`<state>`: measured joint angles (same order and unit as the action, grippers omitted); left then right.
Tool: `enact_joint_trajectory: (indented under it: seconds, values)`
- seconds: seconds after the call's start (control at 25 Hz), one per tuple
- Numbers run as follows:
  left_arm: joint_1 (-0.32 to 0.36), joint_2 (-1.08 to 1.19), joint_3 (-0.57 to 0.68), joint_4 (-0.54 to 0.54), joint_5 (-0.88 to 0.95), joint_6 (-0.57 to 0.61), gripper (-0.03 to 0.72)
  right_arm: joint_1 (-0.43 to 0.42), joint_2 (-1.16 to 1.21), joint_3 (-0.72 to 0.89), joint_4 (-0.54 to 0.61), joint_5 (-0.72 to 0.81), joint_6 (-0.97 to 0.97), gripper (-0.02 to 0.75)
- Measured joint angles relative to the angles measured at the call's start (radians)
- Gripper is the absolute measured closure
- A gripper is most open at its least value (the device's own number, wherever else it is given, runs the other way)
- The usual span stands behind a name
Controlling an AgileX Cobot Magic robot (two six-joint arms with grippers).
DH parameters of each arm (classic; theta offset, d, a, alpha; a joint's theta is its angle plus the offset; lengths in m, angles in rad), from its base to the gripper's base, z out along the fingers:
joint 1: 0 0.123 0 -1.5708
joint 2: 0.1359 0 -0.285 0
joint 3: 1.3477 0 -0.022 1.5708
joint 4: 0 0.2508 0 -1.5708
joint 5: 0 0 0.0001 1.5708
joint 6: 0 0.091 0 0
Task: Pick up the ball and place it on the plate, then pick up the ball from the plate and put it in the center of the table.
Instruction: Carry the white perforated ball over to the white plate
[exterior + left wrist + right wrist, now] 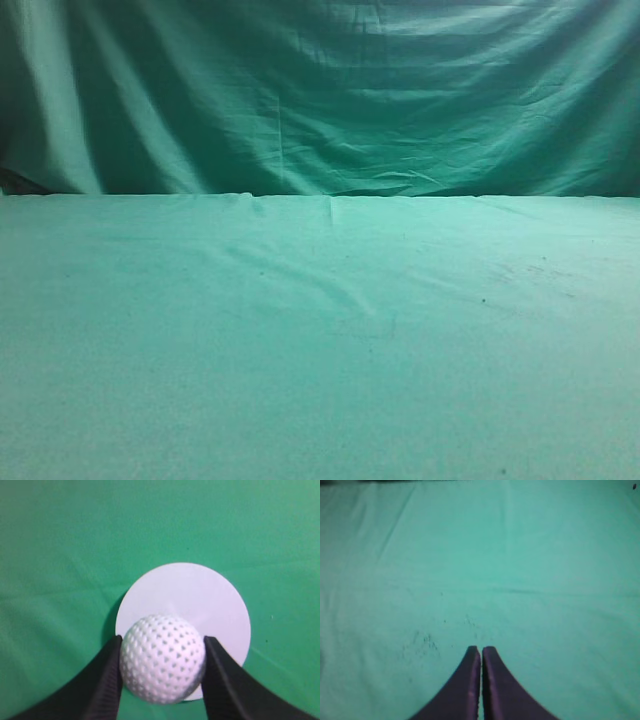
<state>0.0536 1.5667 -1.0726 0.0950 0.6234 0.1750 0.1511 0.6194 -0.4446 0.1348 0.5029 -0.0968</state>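
Left gripper (162, 672) pinching the ball (163, 658) over the plate (190, 605).

Both fingers (107, 680) press the ball's sides; it sits over the plate's near edge, can't tell if it's touching. Plate lies flat on the green table (60, 555). Right gripper (481, 680) over bare cloth, jaws pressed together, holding nothing. Exterior view: only table and curtain (320, 90).

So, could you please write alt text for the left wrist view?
The left gripper holds a dimpled white ball between its two black fingers, over the near edge of a round white plate. The plate lies on the green cloth table.
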Motion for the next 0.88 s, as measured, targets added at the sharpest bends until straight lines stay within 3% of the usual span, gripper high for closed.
enact_joint_trajectory:
  seconds: [0.28,0.56,0.88]
  values:
    - [0.0,0.063,0.0,0.055,-0.002,0.004,0.381,0.014,0.316,-0.191,-0.027,0.259,-0.124,0.738]
    - [0.0,0.116,0.0,0.107,-0.015,0.002,0.381,0.139,0.475,-0.221,-0.06,0.164,-0.086,0.738]
    - [0.0,0.155,0.0,0.13,-0.028,0.003,0.381,0.16,0.496,-0.225,-0.061,0.104,-0.061,0.738]
